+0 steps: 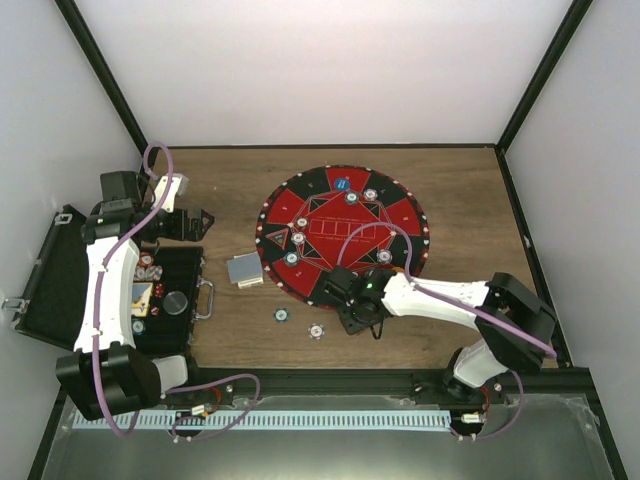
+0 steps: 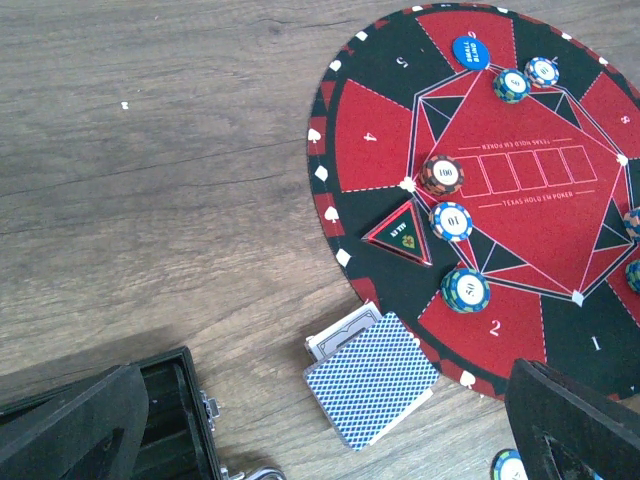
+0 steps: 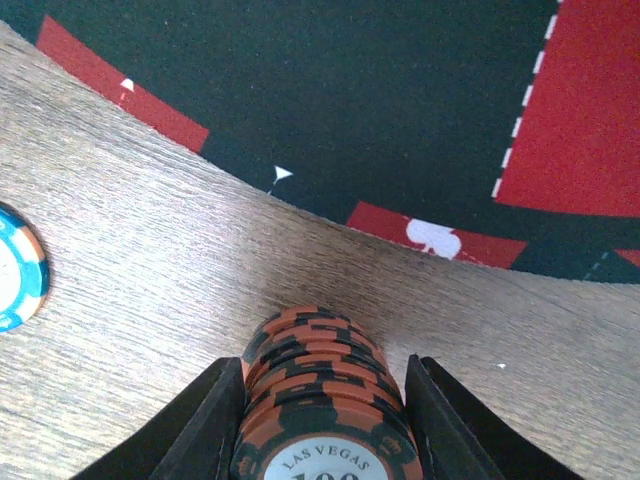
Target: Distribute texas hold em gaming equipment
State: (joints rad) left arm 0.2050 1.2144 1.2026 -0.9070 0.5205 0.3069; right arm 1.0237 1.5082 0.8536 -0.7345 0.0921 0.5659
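The grip itself showed only in the right wrist view. There the right pincer (image 3: 325, 365) was partly closed, its two fingers pressed against the sides of a stack of orange-and-black chips (image 3: 320, 420). The stack stood on the wood just off the near edge of the round mat (image 3: 330, 110). From above, the arm hid that stack.

A blue-edged chip (image 3: 15, 270) lay on the wood to the stack's left, apart from it. The top view showed a second loose chip (image 1: 282, 315) farther left.

The left wrist view gave the mat's load best. Single chips (image 2: 451, 221) were spread over its red and black fields, with a blue disc (image 2: 468, 52) near its far rim and a triangular marker (image 2: 402, 235) near its left edge.

The left pincer (image 1: 203, 224) hung wide open, holding nothing, over the desk (image 2: 150, 150) left of the mat, where a broad stretch of wood ran to the far wall.

The deck of cards (image 2: 372, 380), backs up and slightly fanned, lay just beside the mat's rim. It sat between the mat and the open black case (image 1: 50, 270) at the desk's left edge.

The strip between the mat and the desk's near edge was narrow. It held the two loose chips and the right arm.
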